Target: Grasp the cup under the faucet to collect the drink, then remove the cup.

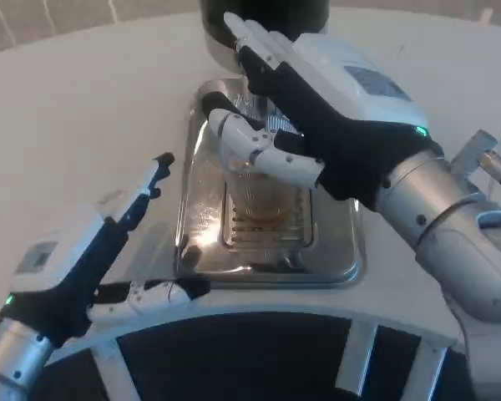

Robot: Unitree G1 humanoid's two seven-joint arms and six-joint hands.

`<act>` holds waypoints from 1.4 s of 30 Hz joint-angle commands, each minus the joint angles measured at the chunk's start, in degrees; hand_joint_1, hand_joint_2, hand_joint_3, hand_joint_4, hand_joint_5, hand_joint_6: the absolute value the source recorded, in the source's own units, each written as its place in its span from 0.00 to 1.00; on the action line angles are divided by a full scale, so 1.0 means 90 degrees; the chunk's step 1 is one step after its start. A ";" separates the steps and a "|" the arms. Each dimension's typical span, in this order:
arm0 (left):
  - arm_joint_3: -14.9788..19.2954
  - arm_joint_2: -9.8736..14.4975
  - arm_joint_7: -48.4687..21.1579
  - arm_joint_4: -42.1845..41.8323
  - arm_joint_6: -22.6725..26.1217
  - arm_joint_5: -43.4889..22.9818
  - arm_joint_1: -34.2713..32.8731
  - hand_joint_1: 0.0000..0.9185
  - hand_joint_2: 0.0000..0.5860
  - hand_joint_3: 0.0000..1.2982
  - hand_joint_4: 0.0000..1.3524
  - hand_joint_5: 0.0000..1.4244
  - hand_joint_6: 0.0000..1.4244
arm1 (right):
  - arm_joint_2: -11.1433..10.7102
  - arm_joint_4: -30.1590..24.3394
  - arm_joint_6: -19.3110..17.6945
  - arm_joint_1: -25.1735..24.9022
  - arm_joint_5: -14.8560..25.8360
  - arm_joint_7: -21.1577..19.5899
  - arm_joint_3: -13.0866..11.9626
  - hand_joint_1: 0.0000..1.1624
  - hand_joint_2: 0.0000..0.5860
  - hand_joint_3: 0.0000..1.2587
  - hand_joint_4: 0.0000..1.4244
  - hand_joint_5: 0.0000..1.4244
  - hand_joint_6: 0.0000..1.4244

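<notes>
A clear glass cup (257, 200) with amber drink in its bottom stands on the grate of a shiny metal drip tray (199, 209), below the dark drink dispenser (263, 21) at the top. My right hand (309, 117) reaches in from the right and is held open above the cup, fingers spread and not gripping it. The faucet itself is hidden behind this hand. My left hand (92, 251) is held open above the white table to the left of the tray, fingers spread and holding nothing.
The white table (83, 100) stretches to the left and behind the tray. Its curved front edge (317, 322) runs just below the tray, with dark space under it. A metal fitting (484, 154) shows at the right edge.
</notes>
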 commanded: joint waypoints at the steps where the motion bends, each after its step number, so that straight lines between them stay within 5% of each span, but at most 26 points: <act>1: -0.0010 -0.0200 -0.0123 -0.0065 0.0389 -0.0071 -0.0173 0.15 0.06 0.00 0.00 0.12 0.09 | 0.0134 -0.0114 -0.0149 0.0187 0.0049 0.0365 0.0280 0.02 0.87 0.00 0.00 0.00 0.00; 20: -0.0313 -0.0693 0.0009 0.0634 0.0523 0.0023 -0.0871 0.31 0.05 0.00 0.00 0.15 0.07 | 0.0444 -0.0054 -0.0158 0.0215 -0.0300 0.0524 0.0336 0.04 0.86 0.00 0.00 0.00 0.00; 42: -0.0440 -0.0986 0.0328 0.1777 0.0339 0.0009 -0.1751 0.35 0.07 0.00 0.00 0.16 0.05 | 0.0606 0.0124 -0.0164 0.0122 -0.0465 0.0603 0.0299 0.05 0.89 0.00 0.00 0.00 0.00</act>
